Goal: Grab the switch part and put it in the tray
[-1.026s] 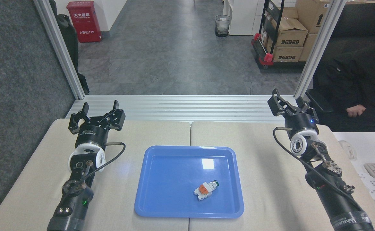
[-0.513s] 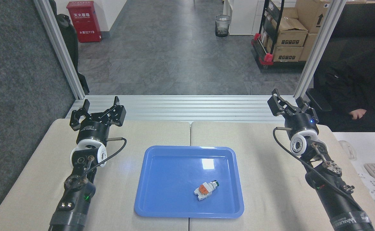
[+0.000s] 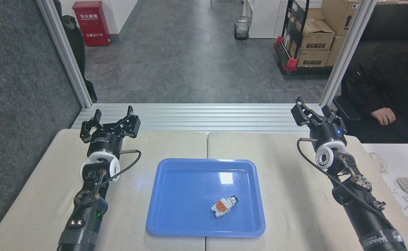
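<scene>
Switch part (image 3: 224, 206) is seen lying in tray (image 3: 176, 223), near-right area, so placement is judged done; L gripper (image 3: 110, 120) & R gripper (image 3: 314, 112) are held spread, empty, clear of tray.

Blue tray (image 3: 176, 223) on beige table (image 3: 287, 181)

Two black arms with white wrist rings, looping black cables, and black fingered left end effector (image 3: 111, 120) and right end effector (image 3: 313, 111)
</scene>
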`<state>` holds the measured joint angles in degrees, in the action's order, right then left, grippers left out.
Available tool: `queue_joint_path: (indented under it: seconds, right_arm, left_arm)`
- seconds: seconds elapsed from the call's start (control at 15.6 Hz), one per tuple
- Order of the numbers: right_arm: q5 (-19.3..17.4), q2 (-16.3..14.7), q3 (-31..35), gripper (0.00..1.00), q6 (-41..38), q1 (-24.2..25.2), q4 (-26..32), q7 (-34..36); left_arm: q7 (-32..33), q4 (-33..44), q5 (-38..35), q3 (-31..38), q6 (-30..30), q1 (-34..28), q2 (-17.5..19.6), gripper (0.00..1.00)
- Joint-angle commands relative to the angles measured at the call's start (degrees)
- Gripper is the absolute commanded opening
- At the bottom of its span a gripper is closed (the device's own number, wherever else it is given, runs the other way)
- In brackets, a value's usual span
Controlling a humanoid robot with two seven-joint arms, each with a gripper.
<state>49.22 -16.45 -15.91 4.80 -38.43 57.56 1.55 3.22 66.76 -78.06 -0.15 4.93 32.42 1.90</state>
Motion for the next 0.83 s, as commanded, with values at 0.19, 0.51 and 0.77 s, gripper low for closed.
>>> queue_joint_path:
  seconds: [0.19, 0.51, 0.77]
  right_arm:
    - [0.0, 0.0, 0.0, 0.99, 0.0, -0.1, 0.0, 0.0]
    - [0.0, -0.1, 0.0, 0.99, 0.0, -0.1, 0.0, 0.0]
    - [0.0, -0.1, 0.0, 0.99, 0.0, 0.0, 0.0, 0.0]
  left_arm:
    - [0.0, -0.7, -0.7, -0.4, 0.1, -0.2, -0.7, 1.00]
    - [0.0, -1.0, -0.8, -0.4, 0.1, -0.2, -0.5, 1.00]
    - [0.0, -1.0, -0.7, -0.4, 0.1, -0.3, -0.4, 1.00]
